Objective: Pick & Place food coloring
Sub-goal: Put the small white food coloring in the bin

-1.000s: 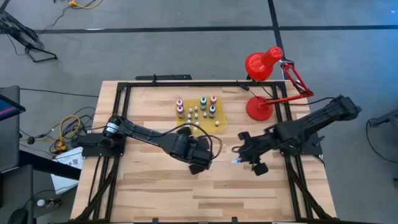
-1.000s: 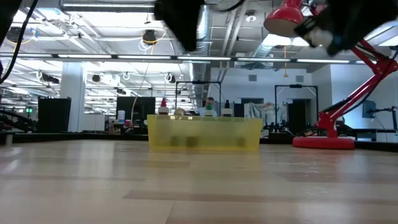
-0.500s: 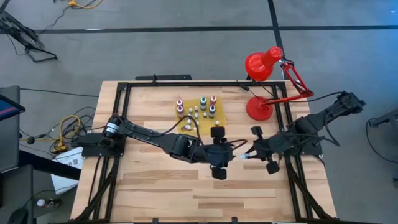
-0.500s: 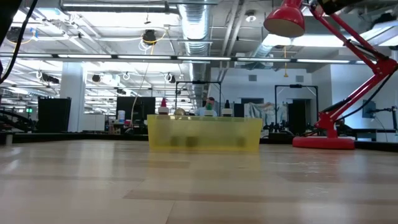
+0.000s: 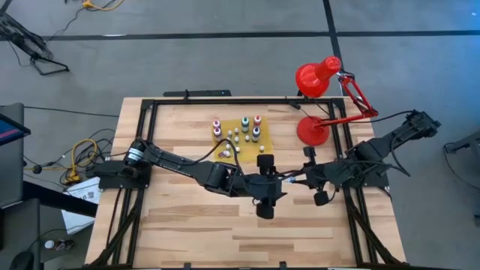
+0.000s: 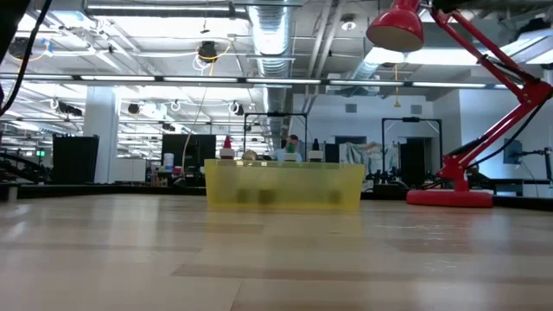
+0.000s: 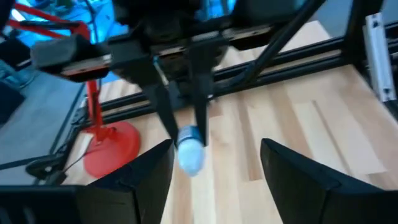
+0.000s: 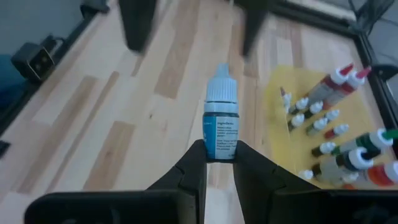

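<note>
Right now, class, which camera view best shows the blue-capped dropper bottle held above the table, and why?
The right wrist view: the blue-capped bottle stands large, label readable, pinched in the right claw. The left wrist view shows it blurred, the high view barely, the low view not at all.

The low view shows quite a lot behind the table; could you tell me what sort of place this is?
Probably a robotics lab or workshop in a large industrial hall: exposed ducts and strip lights overhead, metal frames in the background, and a wooden table with two arms mounted on it.

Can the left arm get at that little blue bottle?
Probably yes: the left gripper is open, and the blue bottle, held out by the right gripper, sits right before it, nothing between them.
</note>
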Robot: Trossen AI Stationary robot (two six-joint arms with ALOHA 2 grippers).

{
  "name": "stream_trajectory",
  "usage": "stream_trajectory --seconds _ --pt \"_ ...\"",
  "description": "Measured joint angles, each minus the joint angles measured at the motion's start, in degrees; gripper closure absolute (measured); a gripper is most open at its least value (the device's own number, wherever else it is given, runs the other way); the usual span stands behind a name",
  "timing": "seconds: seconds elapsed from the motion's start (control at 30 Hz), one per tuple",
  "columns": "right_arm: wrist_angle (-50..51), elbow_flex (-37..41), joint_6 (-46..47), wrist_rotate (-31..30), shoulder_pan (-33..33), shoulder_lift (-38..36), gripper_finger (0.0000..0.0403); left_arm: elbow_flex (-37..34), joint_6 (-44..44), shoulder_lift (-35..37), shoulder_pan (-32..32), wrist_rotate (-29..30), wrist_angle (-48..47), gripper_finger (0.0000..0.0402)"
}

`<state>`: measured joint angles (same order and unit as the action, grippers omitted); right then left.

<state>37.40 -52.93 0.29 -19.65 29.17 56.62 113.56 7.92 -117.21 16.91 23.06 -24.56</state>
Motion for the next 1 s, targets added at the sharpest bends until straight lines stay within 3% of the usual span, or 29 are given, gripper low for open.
stream_trajectory --seconds 0.47,1.0 --pt "-3.6 0.0 -0.8 0.0 0.0 0.0 0.0346 -0.3 -0.4 0.0 -0.9 1.4 -0.6 0.0169" --pt "-5.3 0.0 -1.0 0.5 0.0 0.0 0.0346 -0.3 -1.9 0.0 -0.9 -1.6 -0.5 0.0316"
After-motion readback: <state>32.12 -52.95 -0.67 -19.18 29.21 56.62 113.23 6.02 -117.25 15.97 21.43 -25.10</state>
